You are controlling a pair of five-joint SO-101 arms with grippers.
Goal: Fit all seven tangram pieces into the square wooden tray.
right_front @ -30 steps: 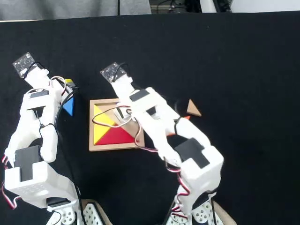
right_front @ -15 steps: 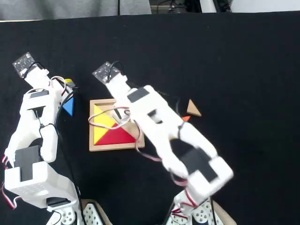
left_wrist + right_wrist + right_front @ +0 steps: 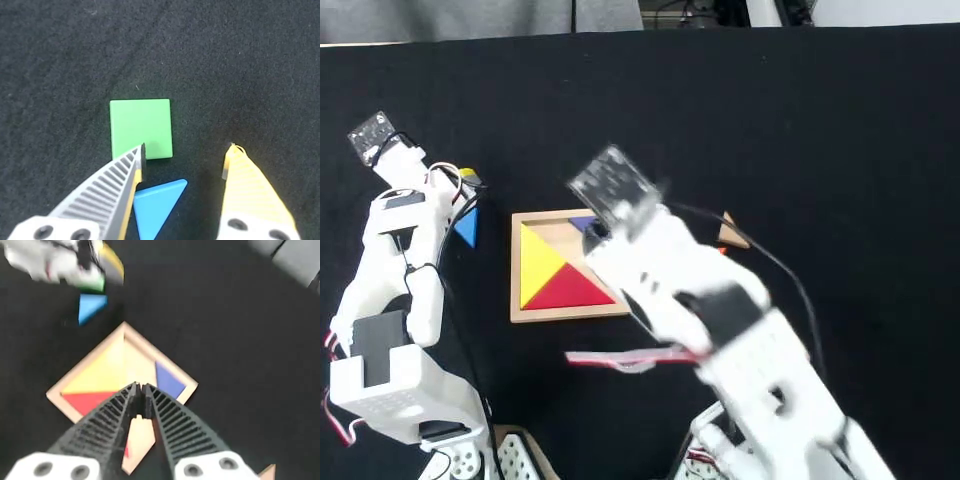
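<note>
High view: the tray (image 3: 560, 316) sits on the bench (image 3: 840, 150), with a yellow triangle (image 3: 542, 265) and a red triangle (image 3: 570, 290) seated in it and a dark blue piece (image 3: 582, 223) at its far edge. Left of the tray lie a blue triangle (image 3: 467, 230) and, beside it, a green square (image 3: 141, 128). The left end effector (image 3: 185, 155) hangs over these two, released. The right end effector (image 3: 140, 390) is above the tray, clenched and seemingly empty, though blurred. A tan triangle (image 3: 730, 232) lies right of the tray.

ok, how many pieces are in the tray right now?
3: yellow triangle and red triangle side by side, blue piece at the tray's far edge. The right arm may hide others.
</note>
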